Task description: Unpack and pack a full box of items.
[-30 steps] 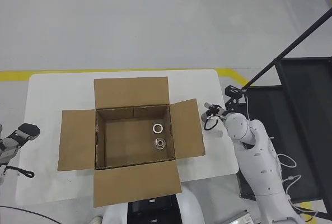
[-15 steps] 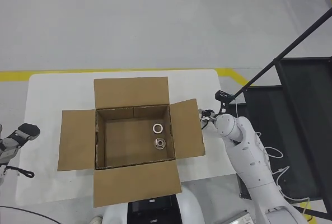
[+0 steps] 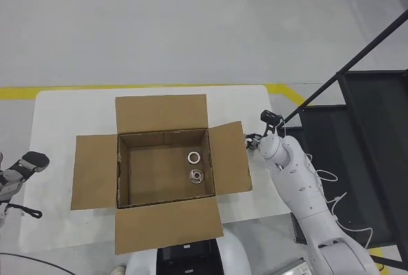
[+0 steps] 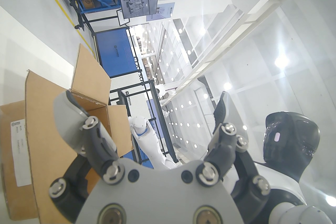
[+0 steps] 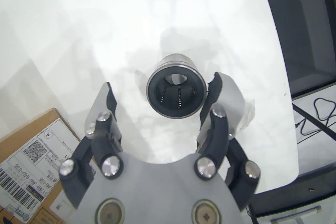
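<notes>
Steel, with a dark-lined bore: a short cylindrical bearing sleeve (image 5: 176,89) stands on the white counter (image 5: 105,12), just off the right flap of the open brown cardboard box (image 3: 162,113). The right gripper (image 5: 162,83) hangs directly over it, jaws apart, one on each side of the sleeve.

The bore opens toward the wrist, so the sleeve's long axis is judged upright and roughly in line with the gripper's approach. The jaws therefore span its diameter, and closing should bring them onto the curved outer wall. The sleeve sits off-centre. One black pad (image 5: 212,88) lies just beside the wall, and whether it touches cannot be told. The other pad (image 5: 111,100) stands clearly apart from it.

The right arm is much the nearer. The left gripper (image 4: 143,100) is beyond the counter's left edge, well apart from the sleeve. Its jaws are wide apart and empty.

Two ring-shaped metal parts (image 3: 195,157) (image 3: 195,176) lie on the box floor, near the right wall.

Hidden or unclear:
- The sleeve's lower end and its seat on the counter are covered by its own body.
- In the right wrist view, the box's labelled corner is cut off at the edge.
- A pale crumpled scrap (image 5: 248,112) behind the near pad is too indistinct to name.
</notes>
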Robot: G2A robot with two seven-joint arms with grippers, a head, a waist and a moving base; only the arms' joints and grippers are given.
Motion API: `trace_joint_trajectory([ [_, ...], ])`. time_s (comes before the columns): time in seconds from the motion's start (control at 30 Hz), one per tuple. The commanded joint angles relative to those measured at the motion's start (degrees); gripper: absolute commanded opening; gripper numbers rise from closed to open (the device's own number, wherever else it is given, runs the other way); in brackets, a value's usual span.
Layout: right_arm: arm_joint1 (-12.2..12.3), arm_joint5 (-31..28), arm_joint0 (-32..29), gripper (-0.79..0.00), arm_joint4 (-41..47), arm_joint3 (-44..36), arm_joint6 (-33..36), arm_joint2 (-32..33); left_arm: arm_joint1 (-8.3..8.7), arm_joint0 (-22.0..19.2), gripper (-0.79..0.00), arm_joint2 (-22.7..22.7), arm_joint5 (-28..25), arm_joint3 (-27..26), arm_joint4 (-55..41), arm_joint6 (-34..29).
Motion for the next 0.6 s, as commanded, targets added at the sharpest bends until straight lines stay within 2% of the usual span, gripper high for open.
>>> trace_joint_trajectory([
  [0.0, -0.04, 0.13, 0.13, -0.708, 0.29, 0.37, 0.02, -0.01, 0.0, 0.0, 0.0, 0.0, 0.0, 0.0, 0.0, 0.0],
  [0.07, -0.08, 0.19, 0.12, -0.736, 0.42, 0.51, -0.02, -0.17, 0.0, 0.0, 0.0, 0.0, 0.0, 0.0, 0.0, 0.0],
  [0.2, -0.13, 0.51, -0.22, -0.739, 0.43, -0.22, -0.05, -0.44, 0.0, 0.0, 0.0, 0.0, 0.0, 0.0, 0.0, 0.0],
  [0.3, -0.07, 0.81, -0.75, -0.785, 0.5, -1.48, -0.1, -0.14, 0.0, 0.0, 0.0, 0.0, 0.0, 0.0, 0.0, 0.0],
  [0.57, 0.28, 1.05, -3.72, -0.785, 1.57, -6.33, -1.46, 2.22, 0.0, 0.0, 0.0, 0.0, 0.0, 0.0, 0.0, 0.0],
])
